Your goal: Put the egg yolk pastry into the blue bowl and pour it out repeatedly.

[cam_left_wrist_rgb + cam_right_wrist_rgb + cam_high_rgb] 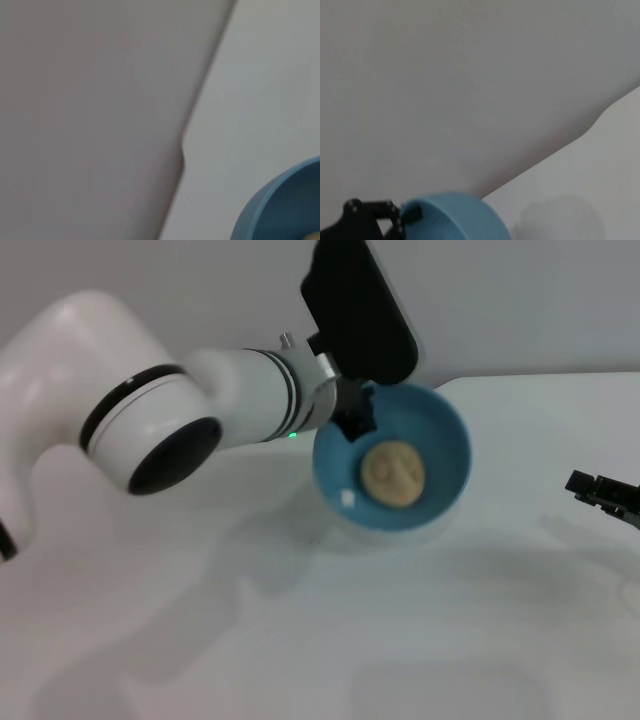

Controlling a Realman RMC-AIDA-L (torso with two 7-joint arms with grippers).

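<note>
White table: tan egg yolk pastry in blue bowl.

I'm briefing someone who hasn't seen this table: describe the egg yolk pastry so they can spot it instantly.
Find the white table, then the blue bowl near its far edge, held at the rim by the left tool. Inside the bowl lies the egg yolk pastry. It is the only small, round, tan, matte thing there, against glossy blue.

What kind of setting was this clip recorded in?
Probably a lab test bench, not a kitchen: a bare white table against a plain grey wall, holding only the blue bowl with the egg yolk pastry inside.
</note>
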